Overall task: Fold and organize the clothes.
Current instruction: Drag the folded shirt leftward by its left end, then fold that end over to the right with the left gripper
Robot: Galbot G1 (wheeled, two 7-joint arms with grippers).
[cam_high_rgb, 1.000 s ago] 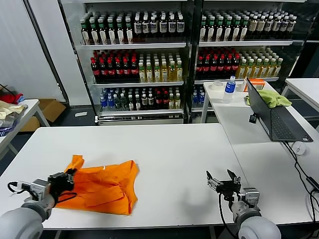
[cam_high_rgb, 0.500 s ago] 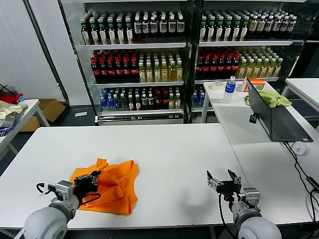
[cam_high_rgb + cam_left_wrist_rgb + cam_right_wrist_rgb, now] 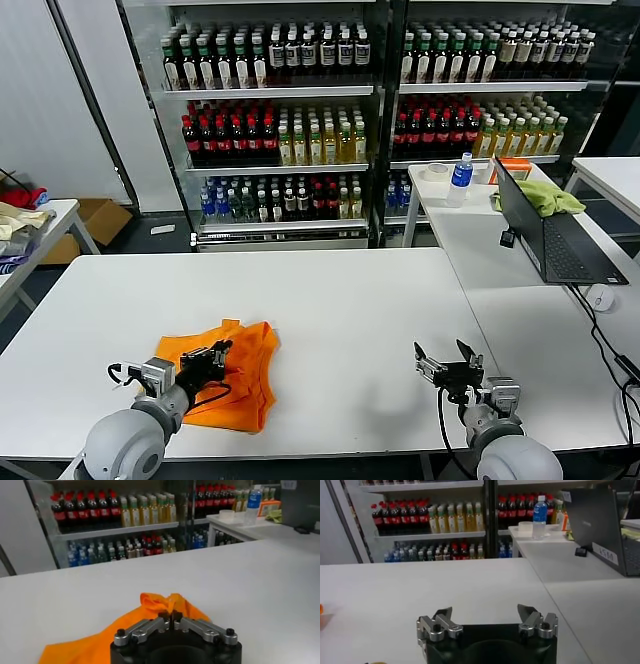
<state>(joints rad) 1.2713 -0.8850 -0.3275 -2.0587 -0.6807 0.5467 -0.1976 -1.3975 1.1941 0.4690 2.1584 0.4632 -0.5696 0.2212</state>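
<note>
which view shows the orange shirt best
The head view: the whole orange shirt lies bunched on the white table, with the left gripper shut on it. The left wrist view shows only the pinched fold and part of the cloth behind the fingers. The right wrist view shows just a sliver at its edge; the right gripper waits open.

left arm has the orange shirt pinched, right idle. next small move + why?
Probably release the pinched edge now. The left gripper has its jaws shut on the orange T-shirt, which lies bunched on the white table, the fold unfinished. The right gripper waits open, apart.
</note>
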